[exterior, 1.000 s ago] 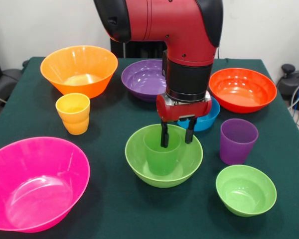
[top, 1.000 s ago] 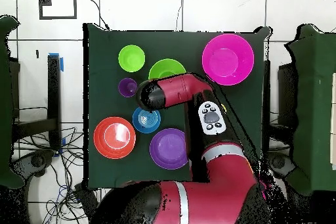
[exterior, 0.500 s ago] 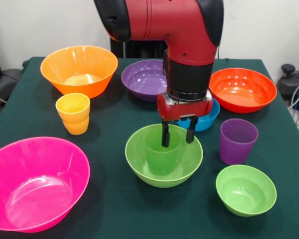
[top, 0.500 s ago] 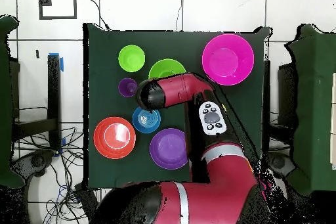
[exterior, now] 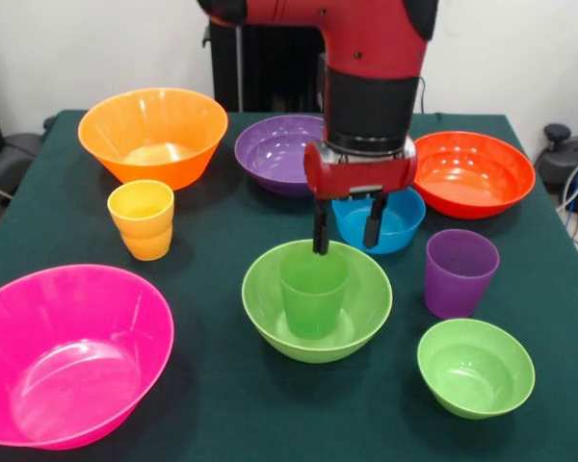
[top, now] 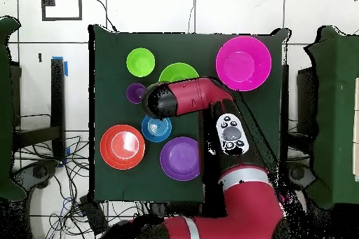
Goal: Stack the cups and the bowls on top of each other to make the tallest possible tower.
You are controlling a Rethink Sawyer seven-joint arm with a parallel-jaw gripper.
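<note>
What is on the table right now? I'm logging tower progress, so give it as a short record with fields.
tower so far: green cup upright inside lime bowl
pincer: open, above the cup, holding nothing
unstacked cups: purple cup, yellow cup
small bowls: blue bowl, small green bowl
large bowls: pink, orange, purple, red

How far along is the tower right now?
Done: the green cup stands upright inside the lime-green bowl. In hand: nothing; the end effector is open above the cup. Left: the blue bowl, purple cup, small green bowl and yellow cup all sit unstacked on the table.
</note>
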